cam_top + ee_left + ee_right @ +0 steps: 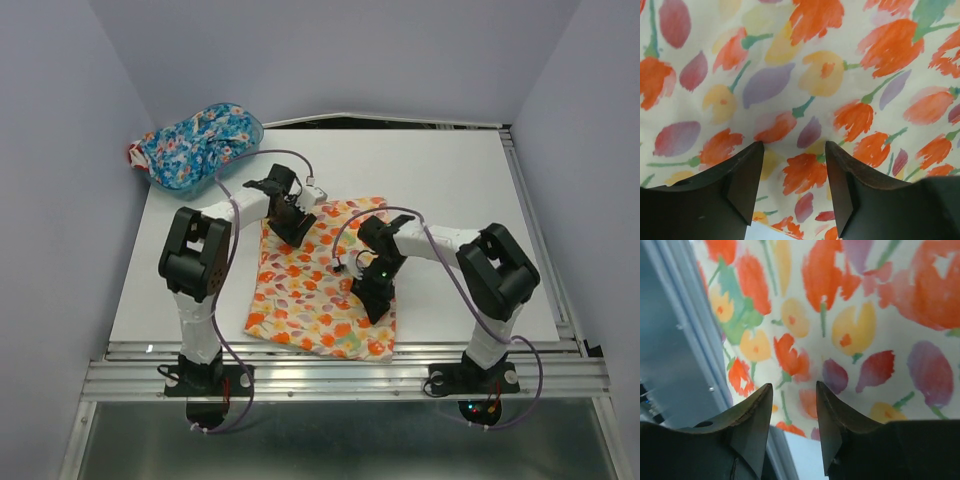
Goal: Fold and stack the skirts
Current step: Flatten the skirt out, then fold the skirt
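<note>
Two skirts are in play, and only one is out on the table. The cream-yellow skirt lies spread flat a little toward 6 o'clock of the table's middle. The blue skirt sits bunched in the translucent basket off at 10 o'clock.

The left gripper is low over the spread skirt's 11 o'clock corner. Its wrist view shows the jaws parted with printed cloth visible between them and nothing pinched. The right gripper is down near the 4 o'clock edge. Its jaws are also apart and empty, with the hem and the metal rail just beside them.

We judge that the fold has not begun and that both arms are set up to take hold of the fabric.

Several things could go wrong from here:
- **Missed pinch:** the cloth lies flat, so closing jaws may skate over it and come up with nothing.
- **Single layer:** the jaws may catch only the top layer, and the skirt would then peel open instead of folding.
- **Skewed crease:** the two grips sit on opposite corners, so uneven lifting would twist the fabric.
- **Sliding off:** the hem at 6 o'clock lies close to the rail, so a drag that way could pull the skirt off the table.
- **Arm contact:** we would also watch the arms, which are near each other over the cloth, because a sweeping fold could bring them into contact.
</note>
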Available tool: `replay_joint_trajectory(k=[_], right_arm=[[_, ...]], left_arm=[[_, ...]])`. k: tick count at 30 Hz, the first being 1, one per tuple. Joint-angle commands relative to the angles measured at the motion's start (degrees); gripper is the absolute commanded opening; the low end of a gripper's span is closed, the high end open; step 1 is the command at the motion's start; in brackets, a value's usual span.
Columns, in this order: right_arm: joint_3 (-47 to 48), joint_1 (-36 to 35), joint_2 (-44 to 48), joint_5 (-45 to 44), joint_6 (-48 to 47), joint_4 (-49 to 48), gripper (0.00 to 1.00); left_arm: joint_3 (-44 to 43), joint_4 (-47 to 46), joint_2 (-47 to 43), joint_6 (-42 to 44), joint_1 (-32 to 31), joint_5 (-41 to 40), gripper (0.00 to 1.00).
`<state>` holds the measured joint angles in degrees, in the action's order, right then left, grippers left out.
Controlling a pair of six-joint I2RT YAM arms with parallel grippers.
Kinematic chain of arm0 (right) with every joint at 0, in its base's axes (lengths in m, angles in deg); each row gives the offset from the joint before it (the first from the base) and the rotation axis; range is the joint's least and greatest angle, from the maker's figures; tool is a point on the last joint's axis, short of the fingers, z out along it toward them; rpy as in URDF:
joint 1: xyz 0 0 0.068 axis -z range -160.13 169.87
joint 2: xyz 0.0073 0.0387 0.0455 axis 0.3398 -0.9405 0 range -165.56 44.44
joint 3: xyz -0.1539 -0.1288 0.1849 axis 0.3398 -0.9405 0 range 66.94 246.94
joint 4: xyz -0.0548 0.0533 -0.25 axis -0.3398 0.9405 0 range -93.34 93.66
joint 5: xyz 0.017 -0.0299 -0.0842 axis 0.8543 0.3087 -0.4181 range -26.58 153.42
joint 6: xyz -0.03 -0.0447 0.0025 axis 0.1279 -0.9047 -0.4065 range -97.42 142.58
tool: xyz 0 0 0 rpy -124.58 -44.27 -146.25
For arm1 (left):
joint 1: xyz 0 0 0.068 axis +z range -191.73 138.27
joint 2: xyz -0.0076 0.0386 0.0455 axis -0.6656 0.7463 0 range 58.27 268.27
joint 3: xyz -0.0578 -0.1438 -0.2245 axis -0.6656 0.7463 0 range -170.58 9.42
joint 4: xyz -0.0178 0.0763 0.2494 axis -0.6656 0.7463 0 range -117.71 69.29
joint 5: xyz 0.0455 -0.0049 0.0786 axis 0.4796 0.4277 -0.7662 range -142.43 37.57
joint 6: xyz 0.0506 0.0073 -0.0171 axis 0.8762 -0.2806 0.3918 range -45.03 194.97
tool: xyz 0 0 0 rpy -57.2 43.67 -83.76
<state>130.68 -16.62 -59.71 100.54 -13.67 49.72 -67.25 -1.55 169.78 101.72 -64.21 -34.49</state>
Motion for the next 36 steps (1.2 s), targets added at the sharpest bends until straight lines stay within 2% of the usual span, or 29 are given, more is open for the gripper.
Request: replay_joint_trajectory(k=[1,4,7,10,11,14,18,21,25,31,36], right_arm=[[0.8,-1.1,4.1,8.0,-1.9,9.2,0.46],[4.5,-0.3,9.1,8.7,0.7,9.7,0.51],[9.8,3.5,12.5,7.2,2.9,8.5,0.54],[15.0,10.9,12.7,6.3,1.2,8.1,0.6],[19.1,12.8,11.9,5.9,0.8,8.8,0.66],[27.3,18.5,6.9,2.3,-0.3,8.6,0.72],[34.8,20.7,-1.0,-4.1,-0.8,3.6,0.72],[38.6,21.2,-7.4,-8.1,-1.5,-1.1,0.69],[45.0,21.8,-14.0,-10.5,-5.0,-4.9,0.66],[48.6,22.9,-21.2,-13.6,-7.0,-8.5,0.67],[49.7,24.2,-24.8,-11.0,-7.0,-10.6,0.67]], left_arm=[[0.9,2.5,2.1,0.2,-3.9,5.2,0.61],[6.9,1.5,-3.3,1.3,-5.6,6.8,0.61],[7.9,2.2,-6.1,1.6,-4.6,7.0,0.62],[5.5,5.0,-9.3,3.0,-3.0,7.0,0.7],[2.2,6.2,-9.6,3.7,-1.7,7.2,0.72],[-6.4,11.8,-8.9,6.3,1.5,10.6,0.77],[-16.7,14.9,-4.8,8.1,4.5,11.2,0.77],[-21.3,15.0,-1.6,8.8,5.9,10.5,0.74],[-23.6,14.5,1.6,9.6,8.2,9.1,0.71],[-24.1,13.1,4.5,9.9,9.2,7.6,0.68],[-22.9,12.3,5.7,10.2,9.3,7.0,0.68]])
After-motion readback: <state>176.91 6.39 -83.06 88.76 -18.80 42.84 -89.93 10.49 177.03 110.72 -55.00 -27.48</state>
